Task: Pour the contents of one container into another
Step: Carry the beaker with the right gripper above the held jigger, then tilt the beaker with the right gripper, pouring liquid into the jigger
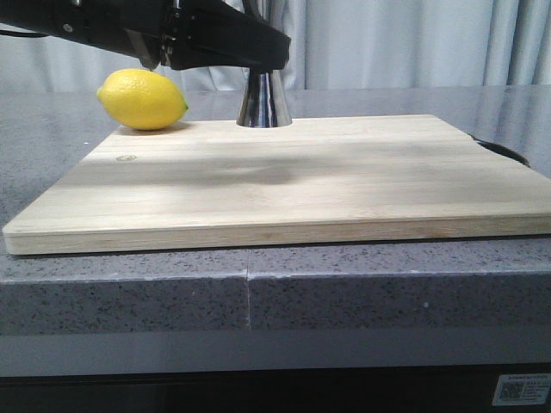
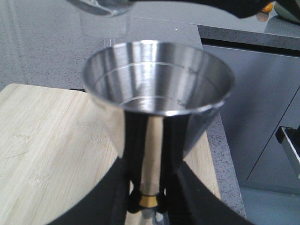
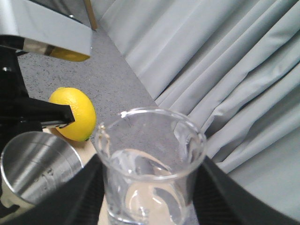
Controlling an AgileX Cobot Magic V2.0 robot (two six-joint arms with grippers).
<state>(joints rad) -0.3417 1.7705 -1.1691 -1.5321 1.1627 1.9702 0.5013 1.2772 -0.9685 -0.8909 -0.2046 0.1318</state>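
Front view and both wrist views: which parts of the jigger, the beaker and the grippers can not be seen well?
- Front view: jigger top cut off, middle hidden behind a dark gripper finger; beaker not visible.
- Left wrist view: beaker cut off by the upper edge; jigger foot hidden by the left gripper.
- Right wrist view: beaker base cut off; right gripper fingertips blurred.

Clear glass beaker (image 3: 150,164) tilts beside steel jigger (image 2: 157,93) — upright above board.
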